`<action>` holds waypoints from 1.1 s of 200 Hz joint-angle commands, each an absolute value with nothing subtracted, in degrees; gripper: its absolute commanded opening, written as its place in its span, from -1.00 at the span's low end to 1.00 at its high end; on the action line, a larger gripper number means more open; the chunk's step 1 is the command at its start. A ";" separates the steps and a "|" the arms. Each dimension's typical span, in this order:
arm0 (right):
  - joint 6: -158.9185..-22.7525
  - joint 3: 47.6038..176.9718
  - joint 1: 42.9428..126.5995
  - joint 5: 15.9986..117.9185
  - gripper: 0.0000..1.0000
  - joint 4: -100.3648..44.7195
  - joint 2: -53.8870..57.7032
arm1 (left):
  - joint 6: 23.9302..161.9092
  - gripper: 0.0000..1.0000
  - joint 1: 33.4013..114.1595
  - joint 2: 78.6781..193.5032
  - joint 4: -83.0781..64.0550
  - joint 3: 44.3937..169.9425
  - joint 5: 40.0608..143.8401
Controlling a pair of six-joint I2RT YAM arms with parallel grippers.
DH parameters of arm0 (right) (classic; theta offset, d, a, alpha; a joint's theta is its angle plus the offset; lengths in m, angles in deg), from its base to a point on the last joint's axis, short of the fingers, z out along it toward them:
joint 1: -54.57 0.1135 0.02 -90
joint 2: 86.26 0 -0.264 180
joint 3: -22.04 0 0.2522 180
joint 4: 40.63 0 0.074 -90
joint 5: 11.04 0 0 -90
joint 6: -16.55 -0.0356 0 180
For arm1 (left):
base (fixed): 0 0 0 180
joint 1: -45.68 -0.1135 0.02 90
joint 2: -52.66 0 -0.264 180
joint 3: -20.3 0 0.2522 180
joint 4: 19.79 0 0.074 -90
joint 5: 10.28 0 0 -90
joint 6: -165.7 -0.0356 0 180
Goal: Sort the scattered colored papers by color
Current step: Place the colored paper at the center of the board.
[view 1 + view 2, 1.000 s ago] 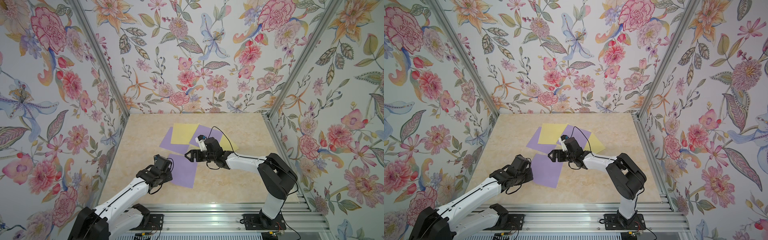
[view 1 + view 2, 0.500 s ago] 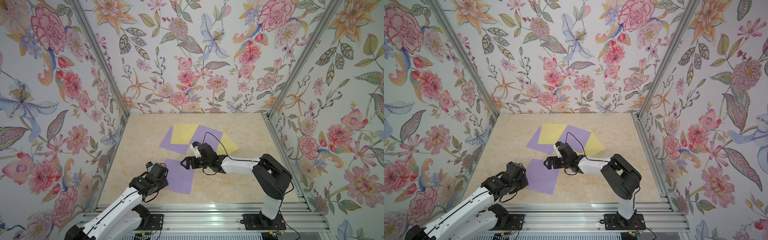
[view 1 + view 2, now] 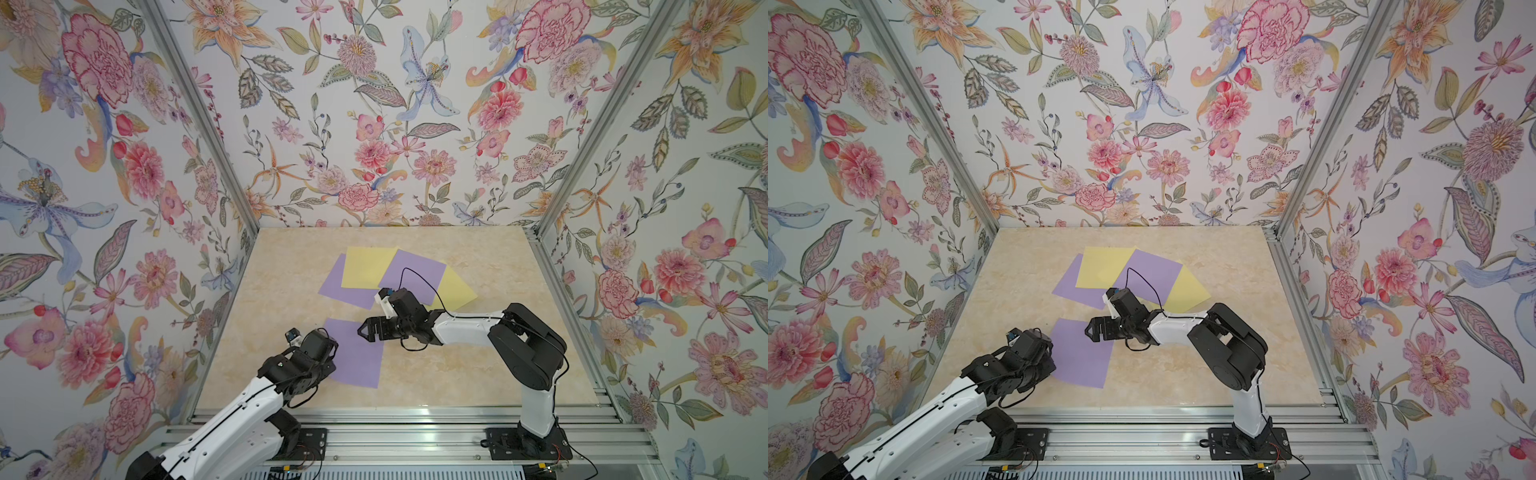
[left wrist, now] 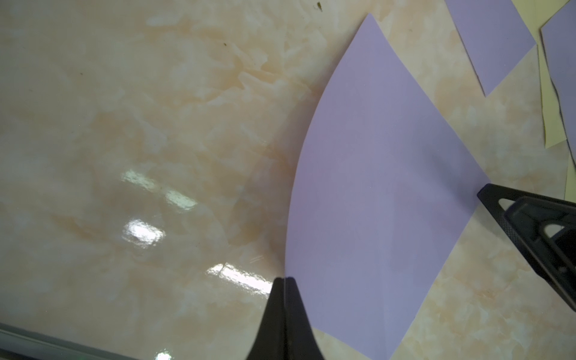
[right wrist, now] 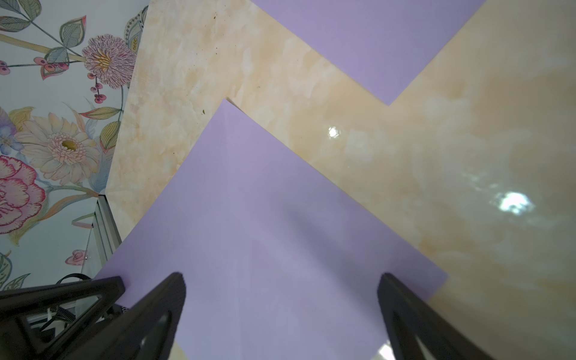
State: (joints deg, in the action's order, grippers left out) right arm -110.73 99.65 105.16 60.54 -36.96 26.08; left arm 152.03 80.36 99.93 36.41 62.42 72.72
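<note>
6 colored papers lie on the beige marbled worktop (image 3: 457, 365), 3 lavender and 3 yellow; 5 of them overlap in a cluster toward the far side, and 1 lies apart, nearer the arm bases.

In the cluster, the left yellow sheet (image 3: 365, 266) covers part of the left lavender sheet (image 3: 336, 286); the middle lavender sheet (image 3: 415, 274) lies over the right yellow sheet (image 3: 455, 291), whose free corner points toward the right wall.

The near lavender sheet (image 3: 357, 357) sits clear of the cluster with bare worktop between them; the left pincer (image 4: 284, 280) is closed on its left edge, the 2 black fingertips pressed together with the paper between them; in the left wrist view that edge bows in a curve away from the pinch.

The right pincer (image 3: 365, 330) is spread wide above the far right corner of the same sheet, and the right wrist view shows lavender paper filling the gap between its fingers (image 5: 174, 296); whether they touch the paper, I cannot tell.

Floral walls (image 3: 374, 124) enclose the worktop on 3 sides.
</note>
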 commanded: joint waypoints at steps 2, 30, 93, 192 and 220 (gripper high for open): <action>-109.45 102.72 105.90 59.11 0.99 -36.46 28.70 | 154.78 -1.00 81.58 100.41 38.11 62.97 70.21; -109.41 103.25 106.14 58.56 0.99 -36.33 30.18 | 154.81 -1.00 81.90 100.68 38.18 63.74 69.95; -109.49 102.60 106.25 59.22 0.99 -36.12 30.11 | 150.80 -0.27 82.86 101.60 39.42 66.54 71.18; -109.34 103.33 106.16 59.97 0.99 -34.81 29.53 | 143.85 0.02 83.57 106.17 52.40 83.69 59.55; -107.58 105.99 106.14 61.67 0.99 -31.09 26.45 | 134.60 0.05 83.48 108.89 42.13 86.24 50.02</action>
